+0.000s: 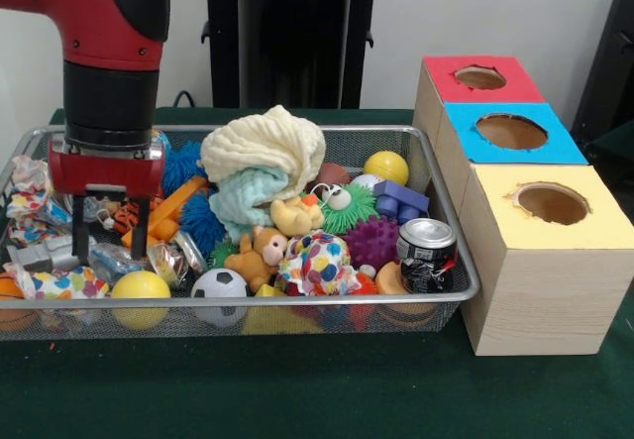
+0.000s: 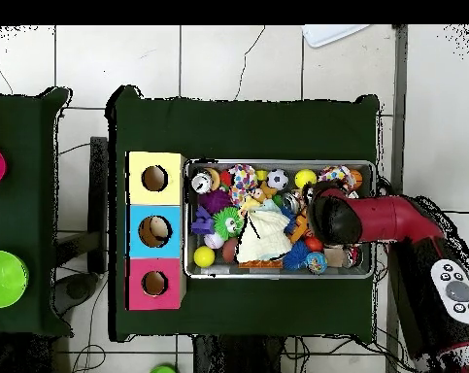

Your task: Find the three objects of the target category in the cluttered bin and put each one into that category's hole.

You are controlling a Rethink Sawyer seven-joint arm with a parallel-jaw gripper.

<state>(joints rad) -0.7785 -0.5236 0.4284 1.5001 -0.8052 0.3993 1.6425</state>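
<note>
The gripper (image 1: 109, 229) hangs low over the wire bin (image 1: 451, 223) at its nine o'clock end in the front view, its two dark fingers (image 1: 79, 229) spread apart and holding nothing, their tips among crinkled wrappers (image 1: 119, 259). A yellow ball (image 1: 140, 286) lies just below at five o'clock. The wooden box (image 1: 540, 290) with three holes stands at the bin's three o'clock side.
</note>
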